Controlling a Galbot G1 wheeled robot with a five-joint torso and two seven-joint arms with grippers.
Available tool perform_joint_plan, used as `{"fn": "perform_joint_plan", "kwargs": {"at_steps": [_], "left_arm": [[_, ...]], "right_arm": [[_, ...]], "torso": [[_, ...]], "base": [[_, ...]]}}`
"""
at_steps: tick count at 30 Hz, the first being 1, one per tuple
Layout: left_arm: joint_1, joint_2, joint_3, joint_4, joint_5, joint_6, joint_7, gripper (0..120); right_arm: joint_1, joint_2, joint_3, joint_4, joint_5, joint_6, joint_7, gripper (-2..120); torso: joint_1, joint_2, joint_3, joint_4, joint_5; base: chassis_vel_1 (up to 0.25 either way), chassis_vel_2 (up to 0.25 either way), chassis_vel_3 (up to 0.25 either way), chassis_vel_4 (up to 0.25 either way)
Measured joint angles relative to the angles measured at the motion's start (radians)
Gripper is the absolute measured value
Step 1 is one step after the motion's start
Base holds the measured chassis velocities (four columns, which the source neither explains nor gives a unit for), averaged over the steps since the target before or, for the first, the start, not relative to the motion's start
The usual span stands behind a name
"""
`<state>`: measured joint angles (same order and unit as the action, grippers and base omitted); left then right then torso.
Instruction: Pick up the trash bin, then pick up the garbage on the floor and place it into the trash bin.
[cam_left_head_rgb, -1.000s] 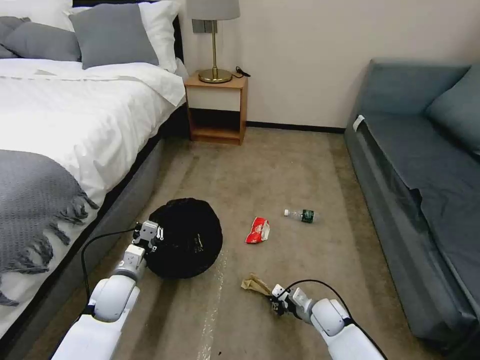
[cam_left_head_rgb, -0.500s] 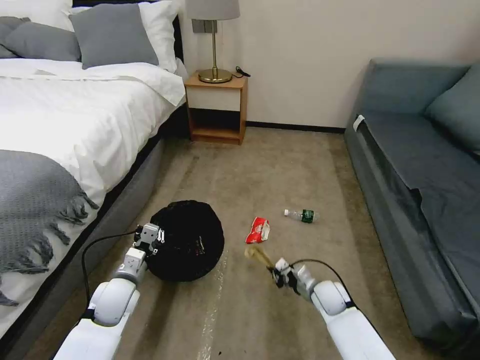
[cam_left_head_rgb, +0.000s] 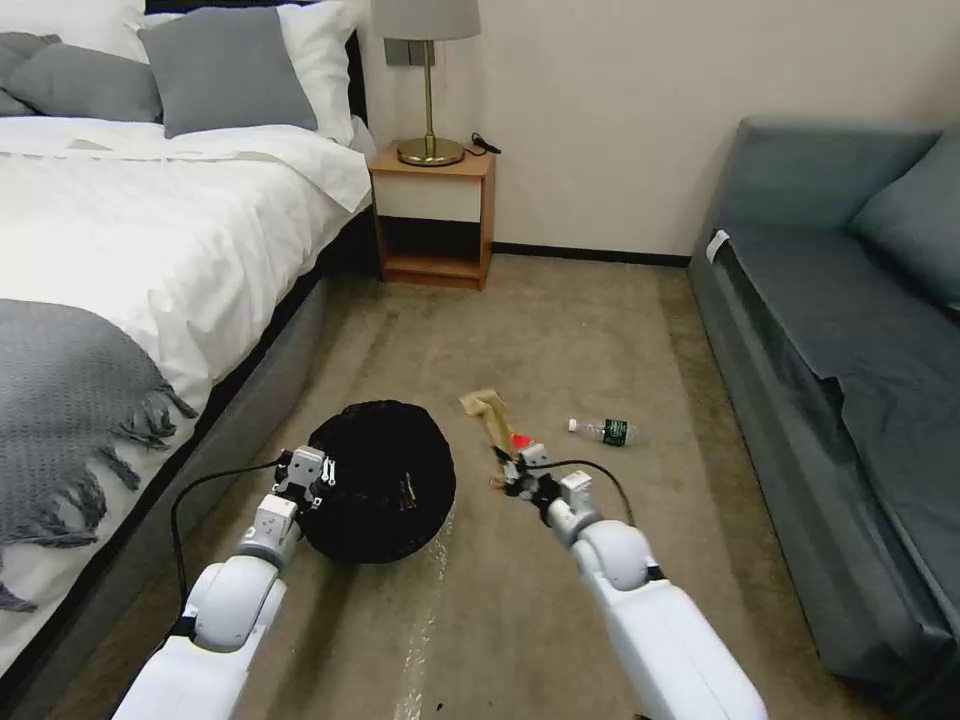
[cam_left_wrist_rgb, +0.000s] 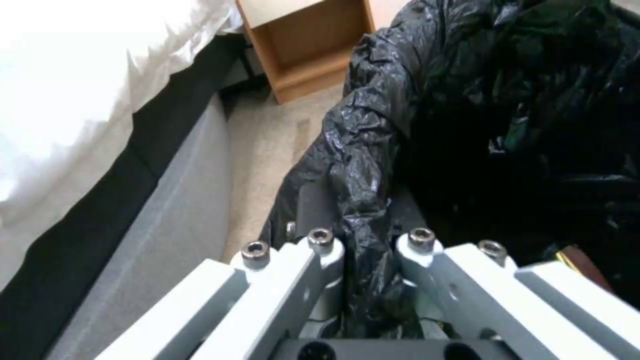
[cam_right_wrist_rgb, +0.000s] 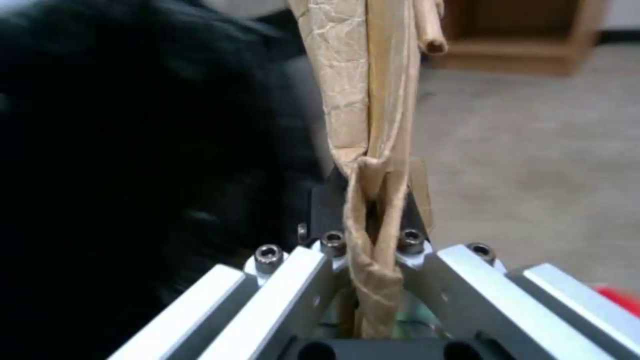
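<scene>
The trash bin (cam_left_head_rgb: 385, 480), round and lined with a crinkly black bag (cam_left_wrist_rgb: 480, 115), hangs just off the carpet beside the bed. My left gripper (cam_left_head_rgb: 318, 478) is shut on its rim (cam_left_wrist_rgb: 363, 240). My right gripper (cam_left_head_rgb: 512, 468) is shut on the crumpled brown paper (cam_left_head_rgb: 487, 412), which sticks up from the jaws (cam_right_wrist_rgb: 370, 150), raised just right of the bin. Behind that gripper a bit of the red-and-white snack wrapper (cam_left_head_rgb: 519, 442) shows on the floor. The clear bottle with the green label (cam_left_head_rgb: 604, 431) lies on the carpet farther right.
A bed (cam_left_head_rgb: 130, 260) with a grey throw runs along the left. A wooden nightstand (cam_left_head_rgb: 435, 215) with a lamp stands at the back wall. A dark sofa (cam_left_head_rgb: 850, 380) lines the right side. Open carpet (cam_left_head_rgb: 560, 330) lies between them.
My right gripper has lifted the brown paper off the floor and carried it up and left toward the bin. The bin and left gripper shifted slightly right.
</scene>
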<state>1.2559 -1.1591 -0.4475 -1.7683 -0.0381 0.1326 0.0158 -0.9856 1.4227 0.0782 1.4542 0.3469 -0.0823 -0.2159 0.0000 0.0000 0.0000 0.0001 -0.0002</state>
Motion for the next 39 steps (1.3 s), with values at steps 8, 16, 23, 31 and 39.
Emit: {"fn": "perform_joint_plan", "kwargs": {"at_steps": [8, 16, 23, 31, 39], "left_arm": [[0.011, -0.007, 0.008, -0.024, -0.019, 0.009, -0.006, 4], [0.018, -0.007, 0.008, -0.038, -0.025, 0.009, -0.007, 4], [0.018, -0.01, 0.012, -0.041, -0.027, 0.009, -0.009, 4], [0.036, -0.021, 0.011, -0.042, -0.028, 0.004, -0.009, 4], [0.034, -0.024, 0.008, -0.042, -0.03, 0.001, -0.009, 4]], "right_arm": [[-0.013, 0.079, -0.075, 0.006, 0.02, 0.004, -0.024, 0], [-0.022, 0.108, -0.097, -0.007, -0.013, 0.006, -0.029, 0], [-0.033, 0.118, -0.1, -0.039, -0.096, 0.017, -0.034, 0], [-0.054, 0.113, -0.107, -0.041, -0.135, 0.012, -0.019, 0], [-0.053, 0.113, -0.11, -0.044, -0.151, -0.005, 0.002, 18]], "torso": [[0.0, 0.0, 0.0, 0.0, 0.0001], [0.0, 0.0, 0.0, -0.0001, 0.0001], [0.0, 0.0, 0.0, -0.0001, 0.0002], [0.0, 0.0, 0.0, -0.0001, 0.0002], [0.0, 0.0, 0.0, -0.0002, 0.0002]], "base": [[0.0, 0.0, 0.0, 0.0], [0.0, 0.0, 0.0, 0.0], [0.0, 0.0, 0.0, 0.0], [0.0, 0.0, 0.0, 0.0], [0.0, 0.0, 0.0, 0.0]]}}
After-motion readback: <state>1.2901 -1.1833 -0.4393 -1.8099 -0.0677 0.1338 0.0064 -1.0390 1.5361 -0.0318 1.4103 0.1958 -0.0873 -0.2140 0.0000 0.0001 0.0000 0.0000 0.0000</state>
